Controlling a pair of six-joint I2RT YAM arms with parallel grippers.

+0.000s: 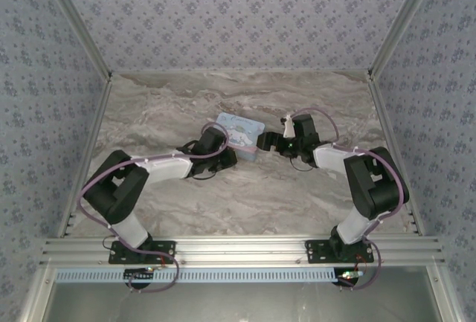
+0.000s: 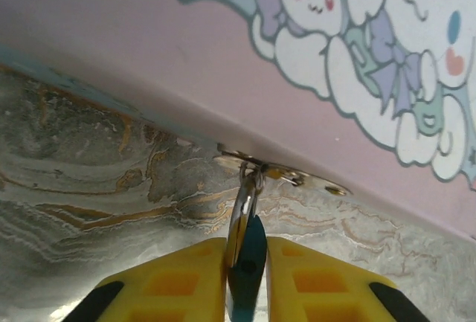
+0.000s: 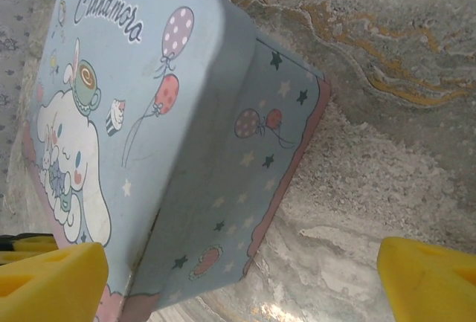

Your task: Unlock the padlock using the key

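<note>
While the left hand (image 2: 245, 246) is pinching the padlock (image 2: 251, 262) hanging from the hasp (image 2: 297, 177) of the tin (image 2: 186, 54), the right hand (image 3: 238, 262) is gaping wide alongside; any tug could be dragging the tin askew.

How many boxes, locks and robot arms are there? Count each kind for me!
tin box: 1
padlock: 1
robot arms: 2, the left arm and the right arm
Total: 4
</note>
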